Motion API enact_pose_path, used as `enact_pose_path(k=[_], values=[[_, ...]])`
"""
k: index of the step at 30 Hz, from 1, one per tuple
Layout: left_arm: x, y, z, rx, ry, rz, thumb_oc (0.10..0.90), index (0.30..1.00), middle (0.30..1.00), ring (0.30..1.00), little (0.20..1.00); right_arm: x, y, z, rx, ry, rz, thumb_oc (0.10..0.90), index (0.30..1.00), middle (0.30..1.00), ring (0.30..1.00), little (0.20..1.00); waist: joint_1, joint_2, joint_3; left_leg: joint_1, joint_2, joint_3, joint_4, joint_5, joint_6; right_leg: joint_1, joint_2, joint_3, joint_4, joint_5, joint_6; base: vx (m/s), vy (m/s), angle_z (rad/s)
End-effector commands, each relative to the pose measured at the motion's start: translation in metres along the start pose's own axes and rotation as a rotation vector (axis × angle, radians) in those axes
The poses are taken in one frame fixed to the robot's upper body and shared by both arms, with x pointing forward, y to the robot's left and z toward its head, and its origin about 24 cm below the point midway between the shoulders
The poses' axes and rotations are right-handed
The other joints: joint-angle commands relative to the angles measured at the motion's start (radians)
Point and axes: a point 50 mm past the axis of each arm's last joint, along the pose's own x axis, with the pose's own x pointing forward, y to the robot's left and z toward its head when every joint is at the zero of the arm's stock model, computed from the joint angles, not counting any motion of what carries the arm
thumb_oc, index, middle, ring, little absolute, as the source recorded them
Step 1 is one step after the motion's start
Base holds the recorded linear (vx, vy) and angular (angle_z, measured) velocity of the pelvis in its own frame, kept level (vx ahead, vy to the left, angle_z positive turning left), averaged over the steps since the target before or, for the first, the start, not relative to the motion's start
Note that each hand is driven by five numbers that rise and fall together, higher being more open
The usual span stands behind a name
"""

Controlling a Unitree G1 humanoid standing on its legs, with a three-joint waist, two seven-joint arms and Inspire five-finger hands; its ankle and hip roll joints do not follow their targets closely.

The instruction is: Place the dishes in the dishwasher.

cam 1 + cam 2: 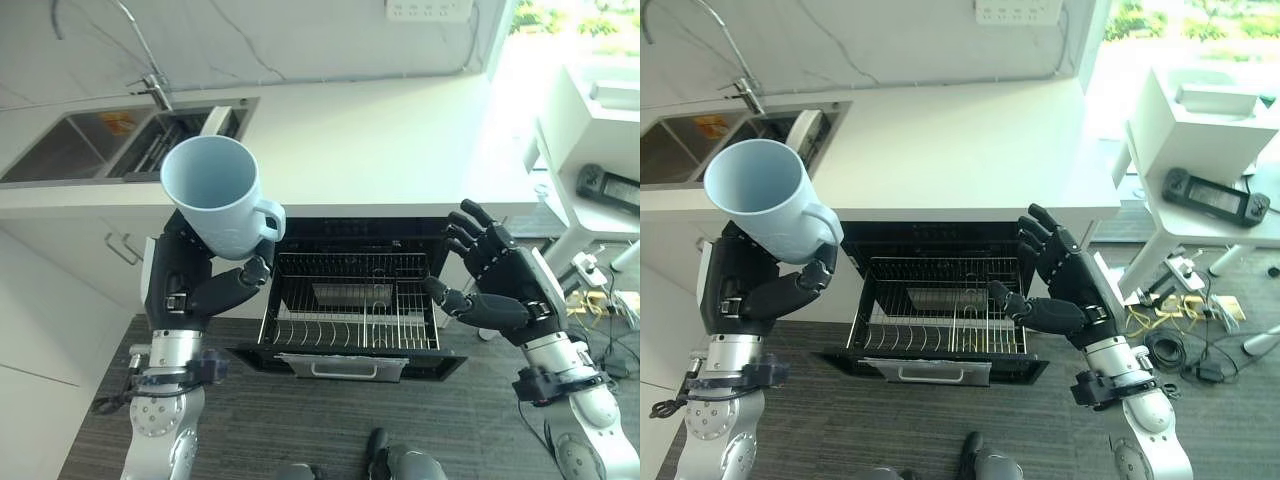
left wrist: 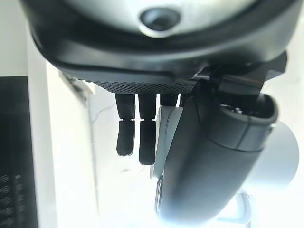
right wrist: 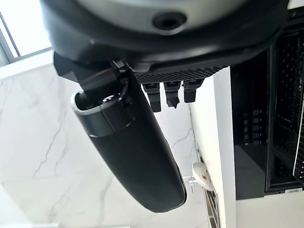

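Left robot hand (image 1: 190,285) clasps pale blue mug (image 1: 215,195), mouth tilted up-left, raised left of dishwasher rack (image 1: 350,300). Right robot hand (image 1: 500,285) relaxed, fingers spread, beside rack's right edge.

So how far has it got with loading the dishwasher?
Done: the dishwasher rack is pulled out, apparently bare. In hand: the left robot hand holds a mug above and left of it; the right robot hand hovers open. Left: setting the mug down, plus whatever sits in the sink.
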Motion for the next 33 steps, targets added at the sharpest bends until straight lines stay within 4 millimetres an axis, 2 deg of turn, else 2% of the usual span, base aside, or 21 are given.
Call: enact_pose_path(k=[1,3,10,18,21,24,26,27,29,30,31,32,33], values=[[0.017,0.008,0.049,-0.013,-0.315,0.026,0.400,0.300,0.300,0.300,0.300,0.012,0.007,0.047,-0.069,-0.275,0.046,0.800,0.900,0.900,0.900,0.900,0.005,0.003,-0.042,0.022,0.060,0.049,-0.022,0.015,-0.031,0.062,-0.087,0.061,-0.022,-0.055,0.049,0.04,0.136,0.53],[0.020,0.005,0.049,-0.018,-0.324,0.037,0.400,0.300,0.300,0.300,0.300,0.014,0.007,0.049,-0.082,-0.276,0.049,0.800,0.900,0.900,0.900,0.900,0.000,0.007,-0.042,0.014,0.065,0.059,-0.022,0.017,-0.032,0.074,-0.095,0.054,-0.022,-0.072,0.045,0.06,0.157,0.52],[0.024,0.008,0.049,-0.003,-0.321,0.031,0.400,0.300,0.300,0.300,0.300,0.009,0.007,0.048,-0.072,-0.282,0.035,0.800,0.900,0.900,0.900,0.900,-0.007,0.003,-0.046,0.023,0.055,0.039,-0.022,-0.009,-0.024,0.088,-0.115,0.027,-0.022,-0.061,0.063,0.08,0.151,-0.07],[0.032,0.003,0.051,0.073,-0.323,-0.050,0.400,0.300,0.300,0.300,0.300,0.015,0.014,0.045,-0.037,-0.299,0.039,0.800,0.900,0.900,0.900,0.900,0.012,-0.018,-0.029,0.043,0.003,0.002,-0.022,-0.053,0.026,0.091,-0.145,0.027,-0.022,-0.016,0.113,0.09,0.158,0.10],[0.037,0.000,0.051,0.074,-0.322,-0.079,0.400,0.300,0.300,0.300,0.300,0.020,0.016,0.045,-0.029,-0.308,0.032,0.800,0.900,0.900,0.900,0.900,0.024,-0.021,-0.023,0.043,-0.008,0.001,-0.022,-0.058,0.042,0.104,-0.160,0.023,-0.022,-0.006,0.119,0.06,0.175,-0.02],[0.040,-0.004,0.051,0.077,-0.313,-0.114,0.400,0.300,0.300,0.300,0.300,0.022,0.019,0.044,-0.015,-0.310,0.026,0.800,0.900,0.900,0.900,0.900,0.033,-0.022,-0.017,0.042,-0.018,-0.005,-0.022,-0.055,0.059,0.130,-0.165,0.026,-0.022,0.018,0.114,0.09,0.173,-0.03],[0.042,-0.008,0.050,0.089,-0.307,-0.144,0.400,0.300,0.300,0.300,0.300,0.023,0.021,0.042,-0.005,-0.313,0.024,0.800,0.900,0.900,0.900,0.900,0.039,-0.020,-0.010,0.039,-0.017,-0.006,-0.022,-0.048,0.074,0.167,-0.162,0.017,-0.022,0.075,0.114,0.11,0.142,0.00],[0.043,-0.011,0.049,0.104,-0.306,-0.166,0.400,0.300,0.300,0.300,0.300,0.023,0.021,0.041,0.007,-0.315,0.019,0.800,0.900,0.900,0.900,0.900,0.040,-0.015,-0.006,0.032,-0.015,-0.015,-0.022,-0.042,0.085,0.198,-0.145,0.021,-0.013,0.113,0.113,0.12,0.124,0.08],[0.045,-0.016,0.048,0.136,-0.313,-0.197,0.400,0.300,0.300,0.300,0.300,0.024,0.023,0.038,0.023,-0.309,0.015,0.800,0.900,0.900,0.900,0.900,0.036,-0.021,0.007,0.031,-0.022,-0.024,-0.022,-0.041,0.097,0.181,-0.134,0.052,0.025,0.124,0.108,0.08,-0.013,-0.05],[0.049,-0.017,0.049,0.148,-0.316,-0.206,0.400,0.300,0.300,0.300,0.300,0.025,0.023,0.036,0.031,-0.305,0.020,0.800,0.900,0.900,0.900,0.900,0.038,-0.035,0.011,0.026,-0.024,-0.023,-0.022,-0.036,0.087,0.171,-0.149,0.057,-0.022,0.094,0.104,0.05,-0.263,-0.27],[0.051,-0.019,0.050,0.152,-0.311,-0.206,0.400,0.300,0.300,0.300,0.300,0.024,0.021,0.035,0.058,-0.293,0.028,0.800,0.900,0.900,0.900,0.900,0.035,-0.053,0.008,0.024,-0.025,-0.016,-0.022,-0.042,0.076,0.127,-0.196,0.093,-0.022,0.087,0.119,0.06,-0.399,-0.28],[0.052,-0.021,0.049,0.144,-0.295,-0.217,0.400,0.300,0.300,0.300,0.300,0.021,0.020,0.036,0.073,-0.291,0.022,0.800,0.900,0.900,0.900,0.900,0.018,-0.056,0.005,0.019,-0.013,-0.029,-0.022,-0.037,0.070,0.100,-0.191,0.149,-0.022,0.051,0.124,0.05,-0.392,-0.13],[0.052,-0.024,0.048,0.140,-0.290,-0.219,0.400,0.300,0.300,0.300,0.300,0.021,0.021,0.037,0.083,-0.294,0.023,0.800,0.900,0.900,0.900,0.900,0.014,-0.059,0.001,0.015,-0.004,-0.027,-0.022,-0.035,0.067,0.094,-0.187,0.159,-0.022,0.034,0.125,0.04,-0.329,0.01]])
